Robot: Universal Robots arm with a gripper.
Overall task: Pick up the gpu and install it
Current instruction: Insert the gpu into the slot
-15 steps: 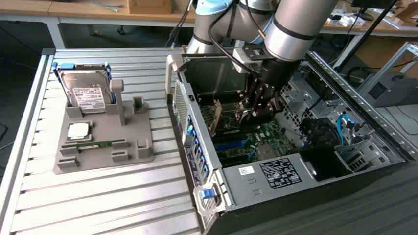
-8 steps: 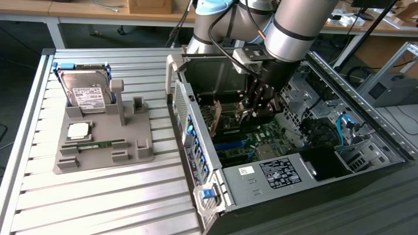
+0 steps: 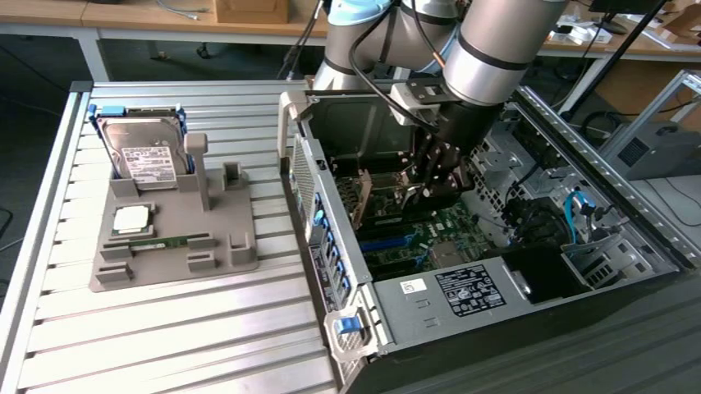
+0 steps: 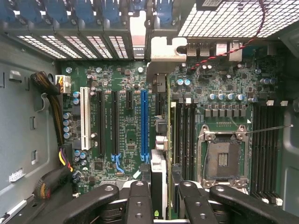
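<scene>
Gpu is pinched edge-on between my fingers. My gripper is closed on the thin card from both flat sides, not spread open. I hold it this way so that its long lower edge faces the motherboard and can meet a slot squarely. In the exterior view my gripper is sunk deep in the open computer case. The case lies with its open side up on the exterior view's right, which lets me come at the board from straight above. The gpu runs parallel to the expansion slots and sits just beside the long blue slot, well apart from the white slot and the CPU socket. Its tan bracket appears to point at the case's rear wall with the vented slot covers, and I judge that end has to line up there. I cannot tell whether the card's edge is already touching a slot or hanging just above one, because the card hides its own underside. On the exterior view's left, on the slatted table, the grey holder keeps the other parts apart from my work. The hard drive stands upright at its far end and the RAM stick lies flat nearer.
</scene>
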